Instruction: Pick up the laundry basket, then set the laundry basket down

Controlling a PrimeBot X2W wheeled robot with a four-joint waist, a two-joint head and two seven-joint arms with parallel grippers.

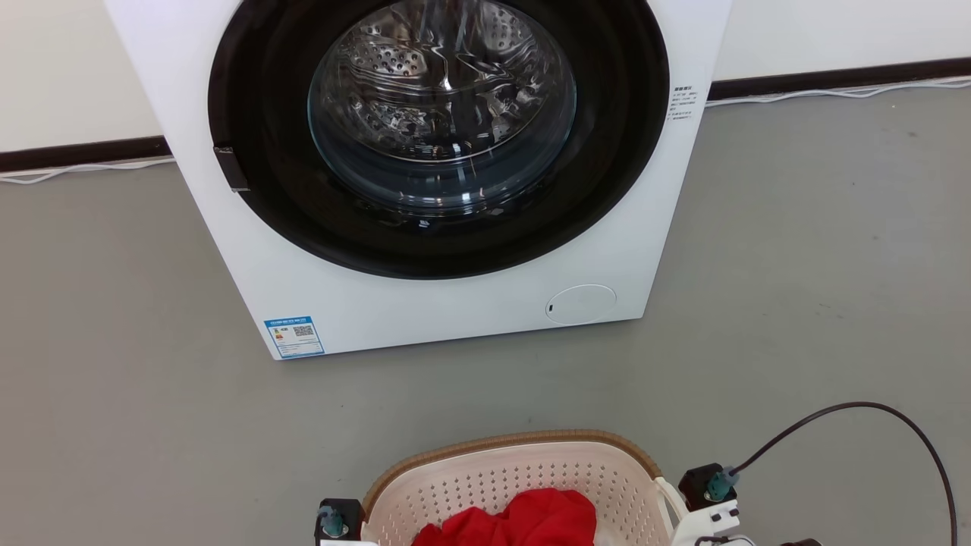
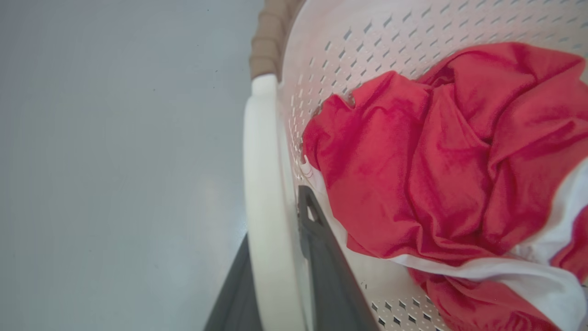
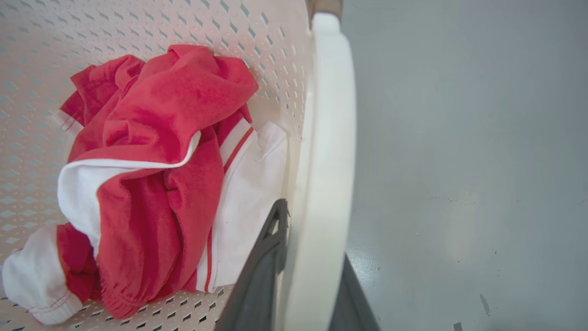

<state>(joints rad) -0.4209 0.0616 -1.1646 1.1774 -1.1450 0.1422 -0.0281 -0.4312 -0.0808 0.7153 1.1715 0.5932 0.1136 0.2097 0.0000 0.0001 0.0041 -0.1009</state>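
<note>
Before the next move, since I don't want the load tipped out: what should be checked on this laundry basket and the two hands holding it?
1. Left hand shut on the left handle of the laundry basket, a finger either side: ok.
2. Right hand shut on the right handle the same way: ok.
3. Red and white clothes lie inside the basket walls: ok.
4. Washing machine stands apart from the basket, grey floor between: ok.
5. Dark cable arcs beside the right hand; snag risk: cannot tell.
6. Basket bottom on or off the floor: cannot tell.
</note>
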